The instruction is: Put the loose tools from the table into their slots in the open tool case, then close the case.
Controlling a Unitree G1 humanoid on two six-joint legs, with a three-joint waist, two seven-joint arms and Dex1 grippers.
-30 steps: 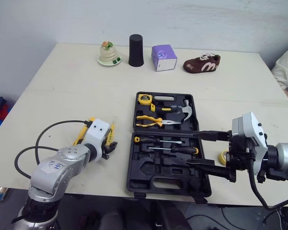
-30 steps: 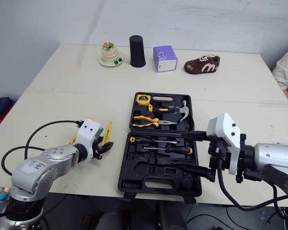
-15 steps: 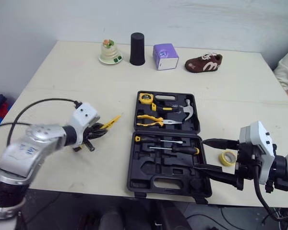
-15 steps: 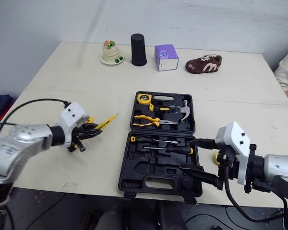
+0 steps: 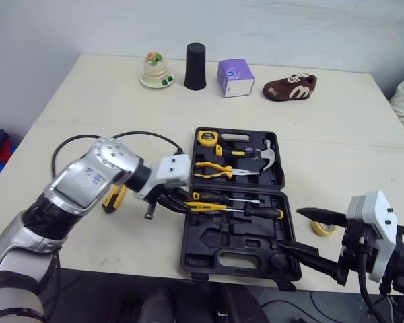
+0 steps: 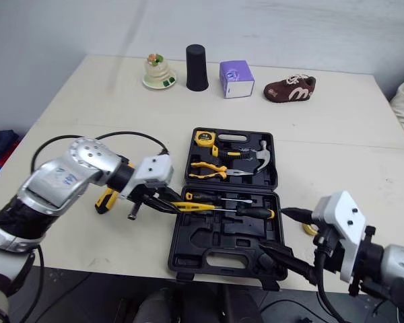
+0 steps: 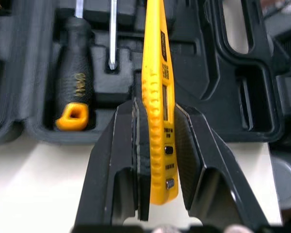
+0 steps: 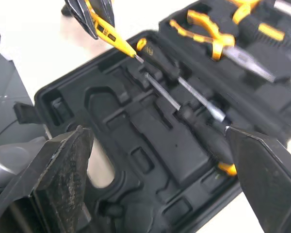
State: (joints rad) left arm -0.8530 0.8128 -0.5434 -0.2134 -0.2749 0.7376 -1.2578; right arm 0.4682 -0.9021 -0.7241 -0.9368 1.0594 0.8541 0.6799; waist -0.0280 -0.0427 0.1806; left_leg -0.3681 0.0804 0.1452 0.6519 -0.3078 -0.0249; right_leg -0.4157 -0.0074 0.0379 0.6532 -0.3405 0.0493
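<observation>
The open black tool case [image 5: 200, 237] lies at the table's front centre. Its far half holds a tape measure [image 5: 203, 138], pliers [image 5: 215, 168] and a hammer [image 5: 256, 149]; two screwdrivers [image 5: 246, 210] lie in the near half. My left gripper [image 5: 172, 200] is shut on a slim yellow tester pen [image 7: 157, 73], whose tip reaches over the case's left edge beside the screwdriver handles [image 7: 72, 82]. My right gripper [image 5: 289, 229] stands wide open at the case's front right corner, holding nothing. A yellow tape roll [image 5: 321, 227] lies right of the case.
A yellow-and-black tool [image 5: 114, 197] lies on the table left of the case, under my left arm. Along the far edge stand a figurine [image 5: 155, 69], a black cup [image 5: 195, 57], a purple box [image 5: 233, 68] and a brown shoe [image 5: 291, 87]. The table's front edge runs just below the case.
My left gripper has carried the yellow tester pen rightward from the table's left side to the case's left edge. The right gripper has drawn back toward the front right.
</observation>
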